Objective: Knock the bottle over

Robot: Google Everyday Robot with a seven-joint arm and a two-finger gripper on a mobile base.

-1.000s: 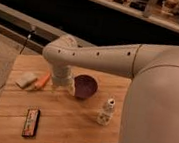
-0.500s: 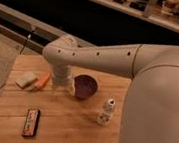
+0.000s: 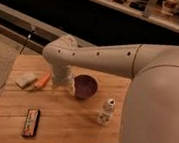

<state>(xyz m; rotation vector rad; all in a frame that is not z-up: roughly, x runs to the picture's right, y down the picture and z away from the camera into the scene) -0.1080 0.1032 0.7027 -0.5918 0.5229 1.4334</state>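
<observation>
Our hand [image 3: 68, 86], part open and empty, hung beside the bowl [image 3: 85, 86], the upright bottle [image 3: 105, 112] standing past it, nearer us.

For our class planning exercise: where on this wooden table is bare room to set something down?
Free on the wooden table: the front middle, between the dark rectangular packet and the small white plastic bottle. Crowded: the back left, where the pincer sits between the purple bowl and the orange stick.
</observation>
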